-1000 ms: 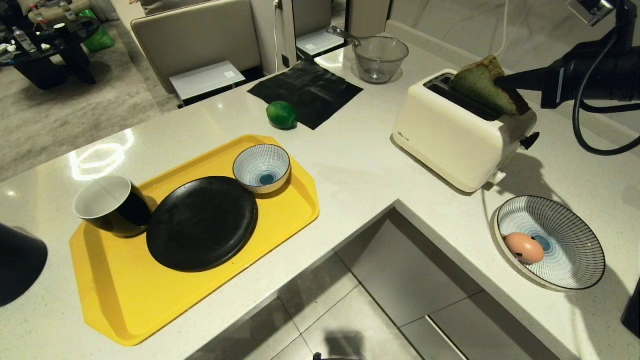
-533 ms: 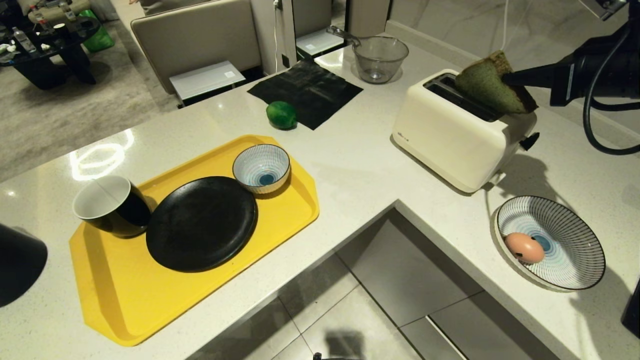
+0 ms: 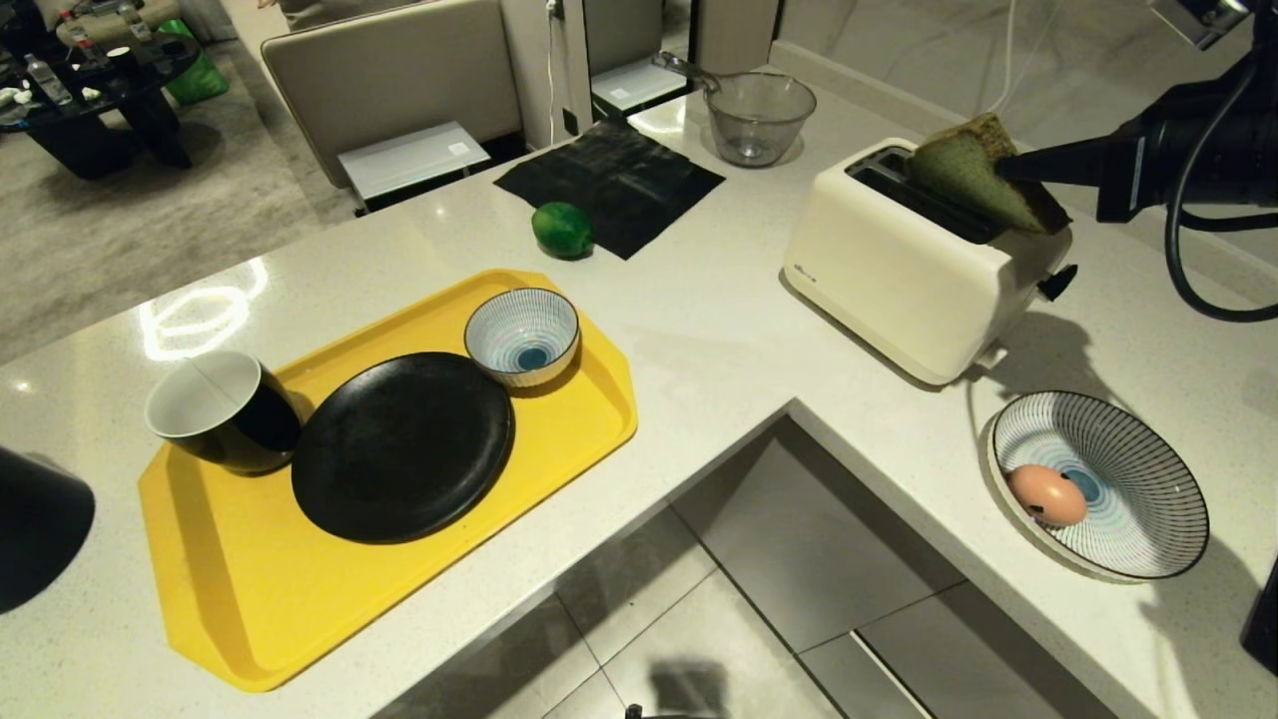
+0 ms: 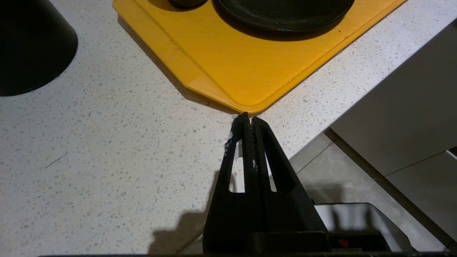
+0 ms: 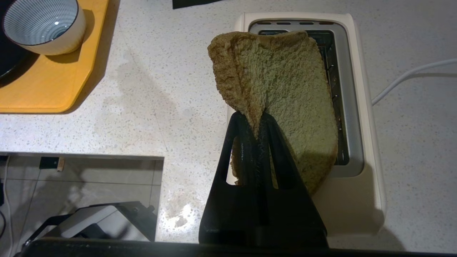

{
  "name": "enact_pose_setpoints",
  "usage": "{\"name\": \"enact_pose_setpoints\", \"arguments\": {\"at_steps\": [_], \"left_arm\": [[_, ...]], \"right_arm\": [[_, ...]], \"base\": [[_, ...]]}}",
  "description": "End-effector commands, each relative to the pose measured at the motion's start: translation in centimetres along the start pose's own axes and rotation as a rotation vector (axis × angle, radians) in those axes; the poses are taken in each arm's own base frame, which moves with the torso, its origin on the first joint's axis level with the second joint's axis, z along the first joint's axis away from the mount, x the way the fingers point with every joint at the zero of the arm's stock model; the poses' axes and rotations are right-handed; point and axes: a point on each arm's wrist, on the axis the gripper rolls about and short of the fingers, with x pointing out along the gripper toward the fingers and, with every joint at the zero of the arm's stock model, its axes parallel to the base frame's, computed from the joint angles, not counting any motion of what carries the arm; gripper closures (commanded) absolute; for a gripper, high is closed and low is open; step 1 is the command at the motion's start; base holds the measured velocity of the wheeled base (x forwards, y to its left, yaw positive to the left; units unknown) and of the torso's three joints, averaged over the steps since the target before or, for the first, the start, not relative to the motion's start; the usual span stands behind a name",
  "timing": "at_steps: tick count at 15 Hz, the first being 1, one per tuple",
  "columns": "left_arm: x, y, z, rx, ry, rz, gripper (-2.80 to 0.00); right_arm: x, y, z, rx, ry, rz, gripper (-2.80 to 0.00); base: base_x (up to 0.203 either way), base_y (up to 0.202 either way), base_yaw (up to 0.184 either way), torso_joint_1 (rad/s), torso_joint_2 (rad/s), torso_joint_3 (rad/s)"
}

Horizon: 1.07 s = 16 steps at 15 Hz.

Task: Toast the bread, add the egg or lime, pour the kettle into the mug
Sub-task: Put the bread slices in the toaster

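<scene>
**op:** Over the toaster (image 3: 919, 260) at the far right of the surface (image 3: 719, 340), I've got the right pincer (image 5: 257, 119) clenched on one edge of the bread (image 5: 282, 92). The slice hangs tilted above the slots, lower corner near an opening. I grip it by the rim so the rest can slide in, I reckon.

**reply:** And the other arm?

**op:** Left pincer (image 4: 248, 123) is clenched on nothing, parked by the yellow tray (image 4: 250, 71) corner. Egg (image 3: 1046, 495) sits in the striped dish (image 3: 1148, 469), lime (image 3: 562, 229) beside the black cloth (image 3: 609, 180), mug (image 3: 222, 409) on the tray. All untouched.
</scene>
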Motion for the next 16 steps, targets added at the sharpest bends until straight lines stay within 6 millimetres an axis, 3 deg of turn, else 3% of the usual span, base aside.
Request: {"name": "enact_pose_setpoints", "arguments": {"at_steps": [1, 8, 16], "left_arm": [[0.0, 0.0, 0.0, 0.0, -0.001, 0.0, 0.0], [0.0, 0.0, 0.0, 0.0, -0.001, 0.0, 0.0], [0.0, 0.0, 0.0, 0.0, -0.001, 0.0, 0.0]], "right_arm": [[0.5, -0.1, -0.3, 0.006, 0.009, 0.01, 0.0], [1.7, -0.7, -1.1, 0.066, 0.026, 0.014, 0.0], [2.0, -1.0, -0.7, 0.07, -0.028, -0.013, 0.0]], "base": [[0.0, 0.0, 0.0, 0.0, 0.0, 0.0], [0.0, 0.0, 0.0, 0.0, 0.0, 0.0], [0.0, 0.0, 0.0, 0.0, 0.0, 0.0]]}}
